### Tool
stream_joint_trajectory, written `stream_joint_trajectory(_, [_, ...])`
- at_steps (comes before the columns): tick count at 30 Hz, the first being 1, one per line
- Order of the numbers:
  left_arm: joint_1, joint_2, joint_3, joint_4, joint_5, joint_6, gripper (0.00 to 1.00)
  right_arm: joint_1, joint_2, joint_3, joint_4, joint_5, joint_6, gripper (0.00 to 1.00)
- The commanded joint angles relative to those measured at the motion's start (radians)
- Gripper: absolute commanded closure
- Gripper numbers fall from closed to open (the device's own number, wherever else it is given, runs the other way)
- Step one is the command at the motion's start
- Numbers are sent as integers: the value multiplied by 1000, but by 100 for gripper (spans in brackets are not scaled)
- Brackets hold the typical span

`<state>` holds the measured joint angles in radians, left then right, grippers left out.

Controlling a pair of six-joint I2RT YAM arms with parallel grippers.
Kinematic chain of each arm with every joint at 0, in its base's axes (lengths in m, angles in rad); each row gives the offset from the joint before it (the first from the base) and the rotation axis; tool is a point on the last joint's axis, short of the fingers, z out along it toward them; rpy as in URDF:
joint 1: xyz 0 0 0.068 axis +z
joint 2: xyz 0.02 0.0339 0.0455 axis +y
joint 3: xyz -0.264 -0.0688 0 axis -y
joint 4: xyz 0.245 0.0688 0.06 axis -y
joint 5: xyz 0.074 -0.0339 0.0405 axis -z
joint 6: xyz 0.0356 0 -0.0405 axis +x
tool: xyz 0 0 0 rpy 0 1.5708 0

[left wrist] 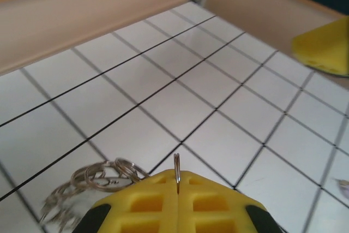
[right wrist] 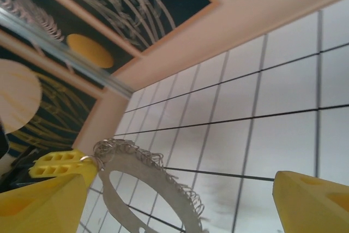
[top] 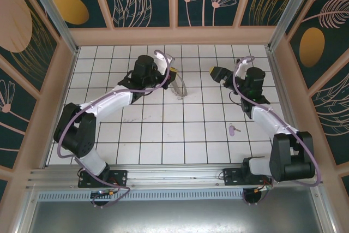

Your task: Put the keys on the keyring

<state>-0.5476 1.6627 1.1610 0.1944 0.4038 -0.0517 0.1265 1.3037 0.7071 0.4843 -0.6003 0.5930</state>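
Note:
The keyring (top: 179, 88) hangs from my left gripper (top: 173, 74) above the middle back tiles. In the left wrist view the yellow jaws (left wrist: 178, 175) are shut on one thin metal ring (left wrist: 177, 166) standing on edge, and the rest of the chain of rings (left wrist: 95, 181) trails off to the left. My right gripper (top: 215, 72) is open a tile to the right, facing the keyring. Its wrist view shows the grey loop with small rings (right wrist: 147, 181) between its wide-apart fingers (right wrist: 313, 203), not touching them. A small lilac key (top: 234, 129) lies on the floor beside the right arm.
Wooden walls (top: 174, 35) fence the white tiled floor (top: 163, 135) on three sides. Both arm bases sit on the metal rail (top: 174, 177) at the near edge. The right gripper's yellow finger (left wrist: 324, 47) shows at the upper right in the left wrist view.

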Motion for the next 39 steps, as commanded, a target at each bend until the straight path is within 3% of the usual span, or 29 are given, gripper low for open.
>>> stream_joint_trajectory(1, [-3, -56, -13, 89, 191, 13, 100, 26, -12, -18, 134, -69, 20, 11])
stream_joint_trajectory(8, [0, -58, -3, 105, 359, -42, 100, 36, -30, -17, 218, -178, 19, 15])
stream_joint_trajectory(12, [1, -48, 22, 114, 438, -71, 100, 38, -17, -6, 250, -316, 2, 25])
stream_joint_trajectory(17, [3, -30, 76, 73, 512, -62, 100, 62, -12, 15, 225, -394, -32, 34])
stream_joint_trajectory(27, [8, 18, 189, -37, 662, -24, 100, 124, -28, 63, 152, -434, -88, 50])
stream_joint_trajectory(39, [9, 15, 215, -62, 757, -25, 100, 128, -104, 83, 130, -440, -83, 55])
